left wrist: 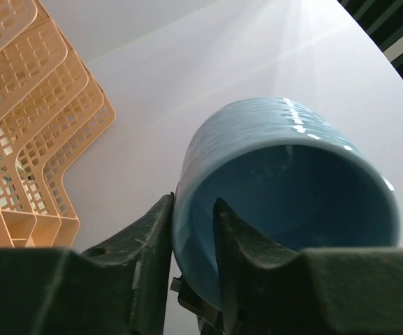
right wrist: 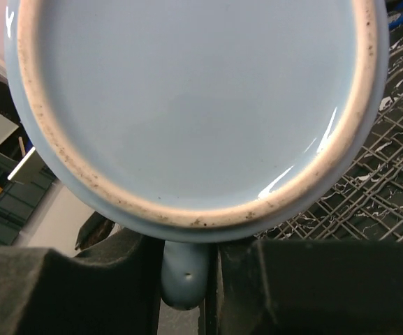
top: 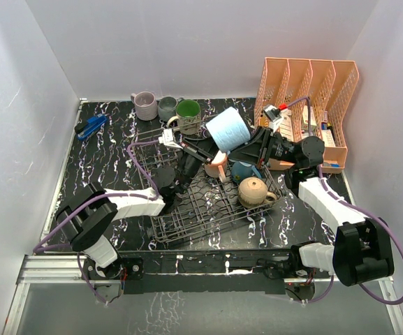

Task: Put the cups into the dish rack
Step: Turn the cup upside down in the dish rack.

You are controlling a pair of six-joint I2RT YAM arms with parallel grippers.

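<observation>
- Step in hand, by my reading: the light blue mug is being passed between arms in the air, both grippers on it; not yet in the dish rack.
- To do it well: only one arm should carry it down; the other lets go fully and backs straight off so the mug does not twist; a grip on the handle alone may let it swing, so lower slowly.
- Rack sits mid-table, its near edge toward the arm bases; near rows look free and the right side is taken, so aim for an empty row, mouth down between tines, clear of the mugs already there.
- In the rack's right half: tan mug nearest, teal mug behind it, peach mug beside that.
- Left gripper: fingers nearly closed, astride the mug's wall at the rim, one outside, one inside; both look to be touching; how firmly, cannot tell.
- Right gripper: fingers drawn in tight on the handle, mug base facing its camera.
- Held mug lies on its side above the rack's far right corner.
- Beyond, along the table's far edge: mauve mug, grey mug, green-lined mug, still to load.
- Far right corner: orange file organizer; keep clear of it.
</observation>
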